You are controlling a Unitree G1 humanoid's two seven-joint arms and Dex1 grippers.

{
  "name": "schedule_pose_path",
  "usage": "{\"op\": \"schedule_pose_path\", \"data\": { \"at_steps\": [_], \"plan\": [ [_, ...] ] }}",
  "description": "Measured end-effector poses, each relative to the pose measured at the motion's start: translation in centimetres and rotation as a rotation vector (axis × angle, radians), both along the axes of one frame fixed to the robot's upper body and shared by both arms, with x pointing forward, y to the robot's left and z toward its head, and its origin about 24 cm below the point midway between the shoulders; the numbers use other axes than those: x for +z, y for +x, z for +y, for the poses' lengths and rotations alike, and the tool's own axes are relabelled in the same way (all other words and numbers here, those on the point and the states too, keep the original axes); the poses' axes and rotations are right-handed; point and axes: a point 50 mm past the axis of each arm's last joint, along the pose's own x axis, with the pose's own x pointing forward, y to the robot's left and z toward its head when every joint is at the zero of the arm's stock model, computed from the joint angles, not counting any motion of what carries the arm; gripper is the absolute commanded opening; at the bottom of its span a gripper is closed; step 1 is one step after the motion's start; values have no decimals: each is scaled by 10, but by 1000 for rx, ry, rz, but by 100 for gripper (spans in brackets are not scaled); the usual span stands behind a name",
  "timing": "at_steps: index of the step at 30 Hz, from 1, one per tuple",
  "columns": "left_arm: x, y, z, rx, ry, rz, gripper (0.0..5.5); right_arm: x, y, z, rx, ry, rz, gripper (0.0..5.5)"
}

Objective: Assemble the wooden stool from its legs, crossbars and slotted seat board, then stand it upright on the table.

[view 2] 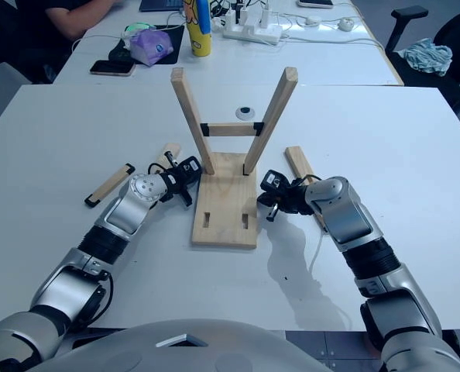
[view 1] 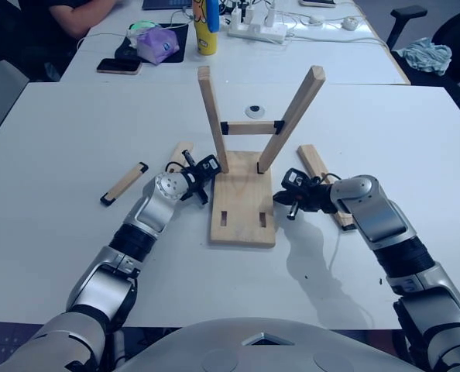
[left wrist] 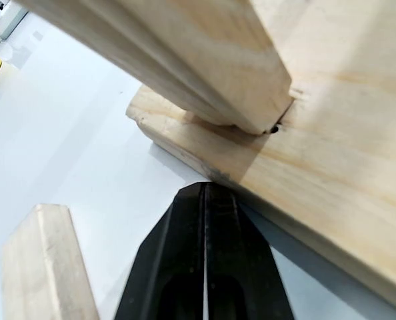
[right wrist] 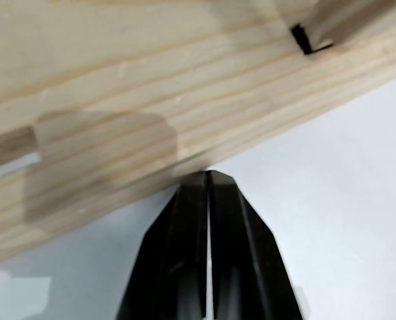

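— Seat board (view 1: 243, 203): where is it lying for my jaws?
— Flat between them. Both your pairs are closed on nothing: your left gripper (left wrist: 205, 195) is touching its left edge, and your right gripper (right wrist: 208, 179) is touching its right edge.
— Next?
— You're squaring it, I judge. Be pushing low and evenly, so the upright frame (view 1: 251, 127) isn't tipping. A spare leg (view 1: 323, 182) is lying just right of it.
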Motion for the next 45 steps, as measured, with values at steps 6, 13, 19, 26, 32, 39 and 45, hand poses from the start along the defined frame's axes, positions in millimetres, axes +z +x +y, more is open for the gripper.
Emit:
{"op": "schedule_pose_path", "data": {
  "at_steps": [6,13,19,26,32,39,45],
  "plan": [
    [1,-1,2,6,5,-1,2,-3,8,2,-36,20,-34,0],
    [1,-8,6,17,10,-7,2,-7,23,7,-94,34,-87,0],
    [-2,-8,0,25,7,-10,2,-9,38,8,-128,31,-117,0],
    [-2,2,-3,26,28,-26,2,-10,45,9,-140,25,-135,0],
    [1,3,1,55,-3,-52,2,-9,41,9,-142,32,-139,0],
    [33,-26,-14,71,-262,-140,45,10,38,6,-183,138,-219,0],
    [79,-47,45,298,-387,-313,132,32,21,0,-237,311,-284,0]
  ]
}}
